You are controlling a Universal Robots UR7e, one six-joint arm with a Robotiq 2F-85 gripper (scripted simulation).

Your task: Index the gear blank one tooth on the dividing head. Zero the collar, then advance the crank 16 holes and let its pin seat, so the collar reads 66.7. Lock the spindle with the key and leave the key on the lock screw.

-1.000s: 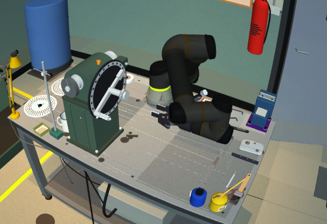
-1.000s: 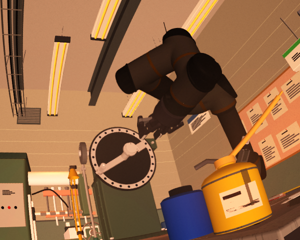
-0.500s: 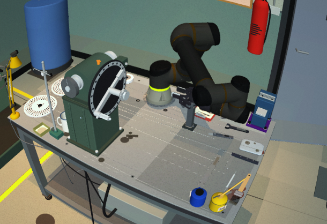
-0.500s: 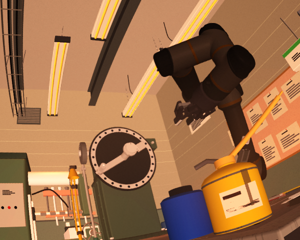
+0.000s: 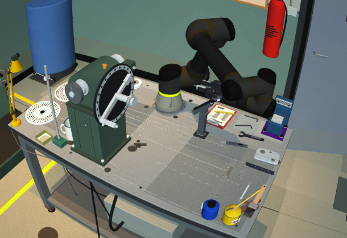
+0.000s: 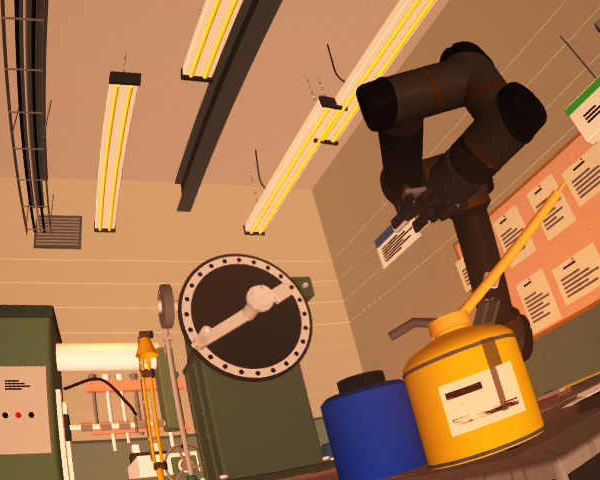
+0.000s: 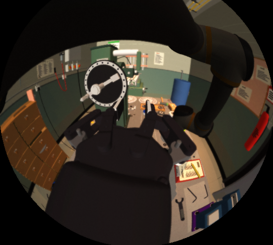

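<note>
The crank arm [image 5: 117,98] lies across the black index plate [image 5: 113,94] of the green dividing head [image 5: 98,111], with its pin handle at the lower end. The gear blank [image 5: 75,92] sits on the spindle at the left side of the head. An orange lock screw [image 5: 105,65] shows on top. My gripper [image 5: 208,89] hovers far right of the head, above a grey stand [image 5: 202,119] whose top carries a grey T-shaped piece, which may be the key. The gripper is open and holds nothing. The collar is too small to read.
A blue drum [image 5: 51,37] stands behind the table's left end. Spare index plates [image 5: 42,112] lie left of the head. Hex keys, a wrench [image 5: 251,136], a blue box [image 5: 279,116], an oil can [image 5: 231,214] and a blue pot [image 5: 210,209] occupy the right and near edges.
</note>
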